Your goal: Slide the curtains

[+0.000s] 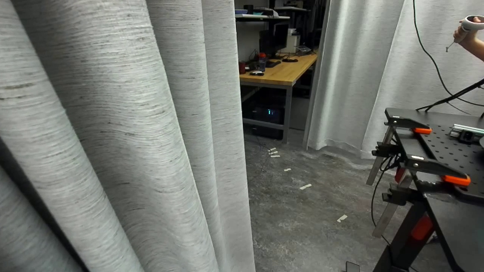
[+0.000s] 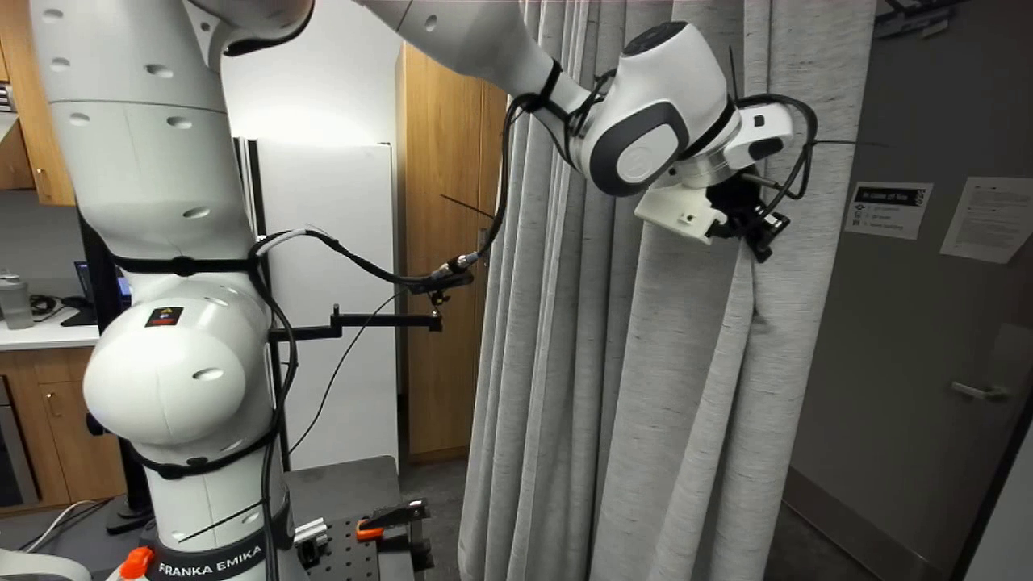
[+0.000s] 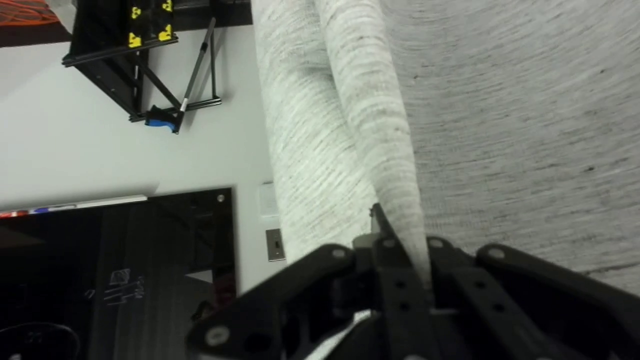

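Observation:
The curtains (image 1: pixel 124 124), light-grey streaked fabric with deep vertical folds, fill the left half of an exterior view. They also hang behind the arm in an exterior view (image 2: pixel 654 379), with their edge beside a grey door. My gripper (image 2: pixel 754 230) is at the upper part of the curtains near that edge, and a pinched fold runs down from it. In the wrist view the curtains (image 3: pixel 500 125) fill the right side, and a narrow fold runs between the fingers of my gripper (image 3: pixel 422 265), which is shut on it. The fingertips are partly hidden by the fabric.
A grey door (image 2: pixel 904 339) with paper notices stands beside the curtains. A black table (image 1: pixel 450 147) with orange-tipped clamps stands at the right. A smoother whitish curtain (image 1: pixel 348 75) and a wooden desk (image 1: pixel 276 73) are farther back. A person's hand holds a controller (image 1: pixel 472 24).

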### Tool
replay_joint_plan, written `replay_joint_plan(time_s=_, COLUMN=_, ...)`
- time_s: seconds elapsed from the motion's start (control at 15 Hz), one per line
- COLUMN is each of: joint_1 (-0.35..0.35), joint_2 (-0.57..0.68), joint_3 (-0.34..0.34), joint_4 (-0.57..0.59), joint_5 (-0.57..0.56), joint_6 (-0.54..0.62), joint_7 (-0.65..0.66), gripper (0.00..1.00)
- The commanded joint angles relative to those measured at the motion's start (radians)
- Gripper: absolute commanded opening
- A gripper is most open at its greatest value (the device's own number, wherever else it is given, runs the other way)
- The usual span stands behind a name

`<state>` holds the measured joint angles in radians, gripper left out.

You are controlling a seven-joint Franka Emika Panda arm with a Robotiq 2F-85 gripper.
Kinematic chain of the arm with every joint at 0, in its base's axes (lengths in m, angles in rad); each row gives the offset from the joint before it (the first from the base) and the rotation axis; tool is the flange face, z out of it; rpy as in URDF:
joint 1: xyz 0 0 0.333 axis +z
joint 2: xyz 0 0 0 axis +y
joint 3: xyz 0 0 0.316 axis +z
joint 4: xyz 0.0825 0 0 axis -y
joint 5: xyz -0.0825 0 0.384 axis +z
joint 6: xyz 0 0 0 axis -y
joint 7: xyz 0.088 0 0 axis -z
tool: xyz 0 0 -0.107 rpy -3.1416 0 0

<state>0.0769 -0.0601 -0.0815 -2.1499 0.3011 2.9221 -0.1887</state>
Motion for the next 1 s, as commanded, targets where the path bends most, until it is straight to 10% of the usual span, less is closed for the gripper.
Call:
replay_joint_plan(time_s=0.0, joint_1=-0.071, joint_2=0.147, joint_3=-0.032, joint_4=0.143, joint_5=-0.167, joint_6=-0.086, joint_7=0.196, gripper=0.01)
replay_joint_plan(time_s=0.93, joint_1=-0.172, joint_2=0.416, joint_3=-0.172, joint_4=0.560, joint_5=-0.270, joint_6=-0.268, joint_7=0.521, gripper=0.01)
